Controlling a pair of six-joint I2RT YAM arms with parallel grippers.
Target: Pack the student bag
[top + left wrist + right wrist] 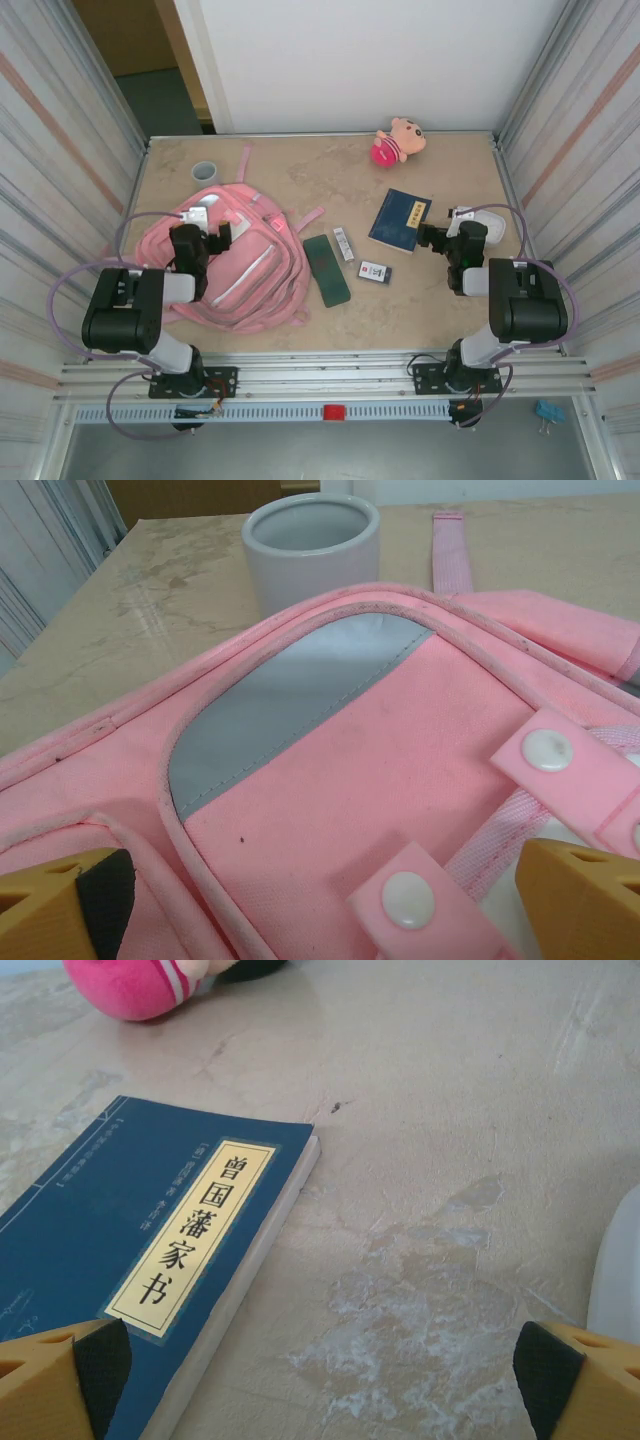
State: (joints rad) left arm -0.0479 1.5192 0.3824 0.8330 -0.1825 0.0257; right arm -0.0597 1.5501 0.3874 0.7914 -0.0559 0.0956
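Hovering over the student bag (250, 280), which lies flat on the left half of the table (420, 312), the left gripper (212, 226) has its jaws spread wide with nothing between them. The right gripper (430, 238), equally wide and empty, sits low just beside the book (400, 220). The bag appears closed, so a pinch on its soft fabric could bunch the cloth and drag the whole bag into the cup (204, 171) near its top edge. The book lies flush on the table and may slide away rather than lift. Counted: one bag, one blue book, one dark green case (327, 270), one plush doll (398, 140), one grey cup, and two small packets (375, 271) between case and book.
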